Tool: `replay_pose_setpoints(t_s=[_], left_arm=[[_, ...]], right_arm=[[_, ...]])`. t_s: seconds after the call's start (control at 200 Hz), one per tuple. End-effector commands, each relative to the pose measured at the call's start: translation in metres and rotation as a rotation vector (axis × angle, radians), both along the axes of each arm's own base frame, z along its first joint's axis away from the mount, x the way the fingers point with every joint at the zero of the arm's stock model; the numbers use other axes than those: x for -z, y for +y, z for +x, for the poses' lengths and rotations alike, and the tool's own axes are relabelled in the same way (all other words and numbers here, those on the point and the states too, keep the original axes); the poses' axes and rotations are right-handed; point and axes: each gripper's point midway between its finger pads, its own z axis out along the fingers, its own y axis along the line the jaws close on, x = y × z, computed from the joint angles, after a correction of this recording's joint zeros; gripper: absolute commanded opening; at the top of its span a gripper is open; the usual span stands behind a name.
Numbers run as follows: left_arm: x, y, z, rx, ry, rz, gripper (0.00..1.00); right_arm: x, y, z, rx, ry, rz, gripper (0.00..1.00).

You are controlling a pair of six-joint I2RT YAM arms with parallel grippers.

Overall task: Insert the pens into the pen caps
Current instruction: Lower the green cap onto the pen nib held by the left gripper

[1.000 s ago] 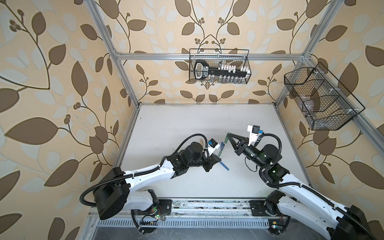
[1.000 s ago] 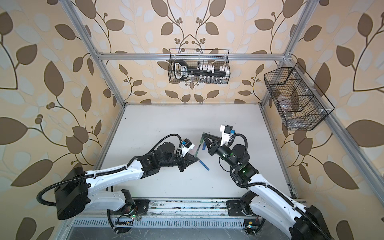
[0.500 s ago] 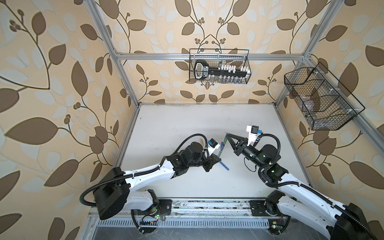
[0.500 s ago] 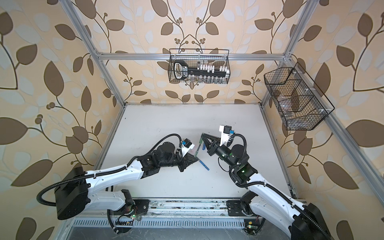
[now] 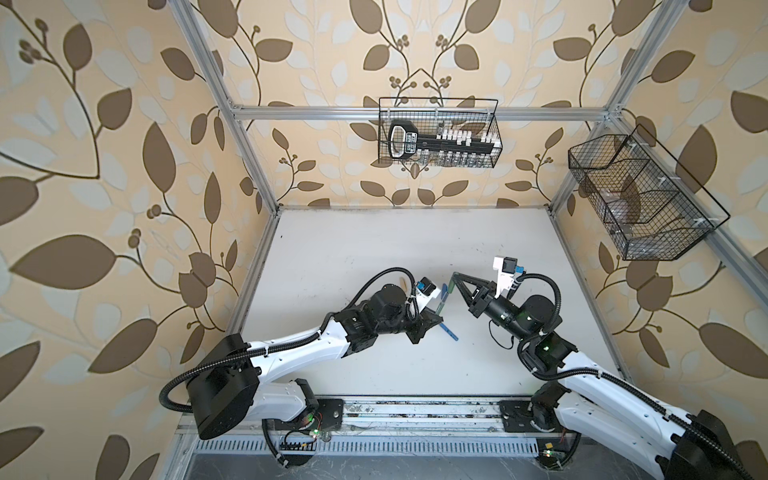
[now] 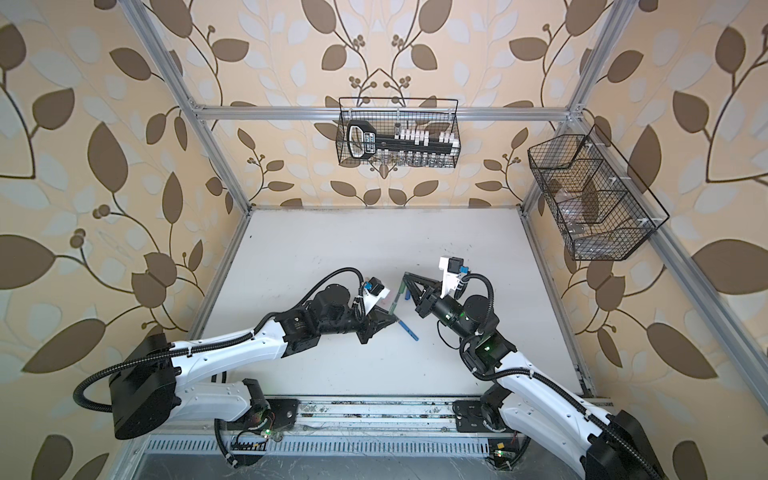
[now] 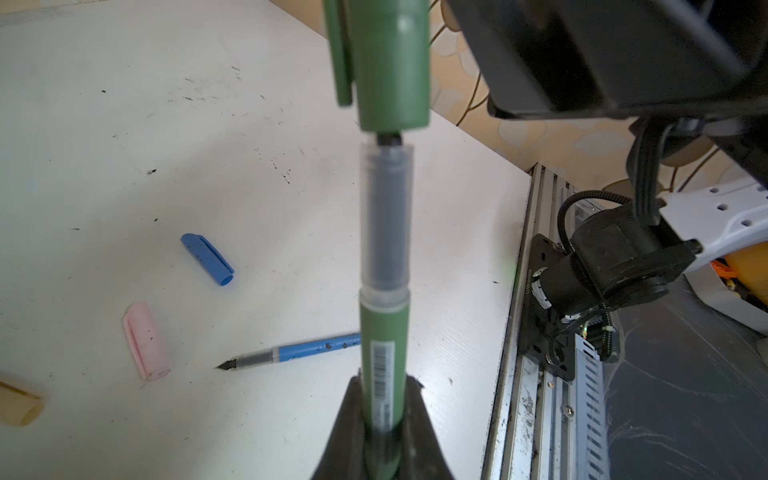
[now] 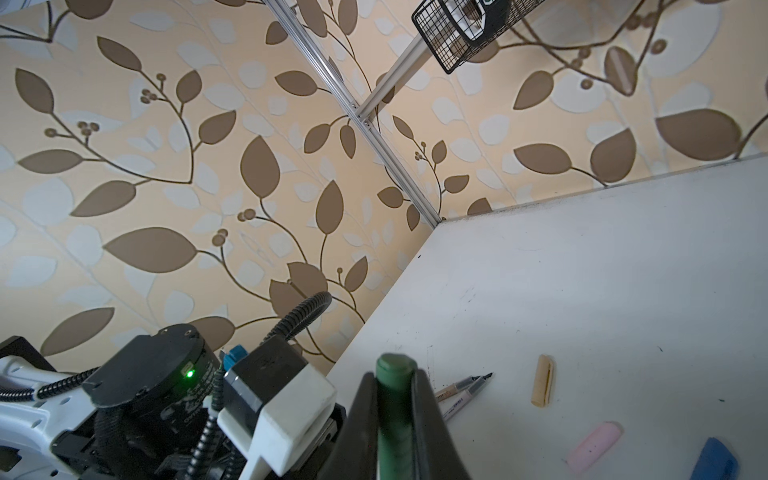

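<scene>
My left gripper (image 7: 383,395) is shut on the barrel of the dark green pen (image 7: 384,332), which stands up off the table. The pen's dark tip sits at the mouth of the green cap (image 7: 392,62). My right gripper (image 8: 395,378) is shut on that green cap (image 8: 395,399). In both top views the two grippers meet mid-table, left gripper (image 5: 437,316) below right gripper (image 5: 455,276), with the green pen (image 6: 397,299) between them. On the table lie the blue pen (image 7: 299,351), blue cap (image 7: 207,258), pink cap (image 7: 145,340) and tan cap (image 8: 543,385).
Two more uncapped pens (image 8: 463,386) lie side by side near the tan cap. The blue pen (image 5: 449,330) lies just in front of the left gripper. Wire baskets hang on the back wall (image 5: 438,133) and the right wall (image 5: 640,199). The table's front edge meets a metal rail (image 7: 536,332).
</scene>
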Motion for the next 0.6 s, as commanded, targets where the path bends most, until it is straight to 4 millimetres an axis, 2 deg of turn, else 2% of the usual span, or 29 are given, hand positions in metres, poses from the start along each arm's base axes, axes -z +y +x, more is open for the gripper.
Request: replay_pose_setpoints(t_s=[0.0, 0.26, 0.595], left_arm=[[-0.021, -0.006, -0.003, 0.025, -0.038, -0.06, 0.0], [-0.026, -0.009, -0.004, 0.037, -0.036, -0.074, 0.0], [-0.034, -0.01, -0.004, 0.043, -0.046, -0.084, 0.0]], right_arm=[[-0.003, -0.003, -0.002, 0.014, -0.017, 0.036, 0.14], [-0.006, 0.0, -0.004, 0.004, -0.029, 0.067, 0.13], [0.003, 0.0, -0.006, 0.007, -0.011, 0.012, 0.14]])
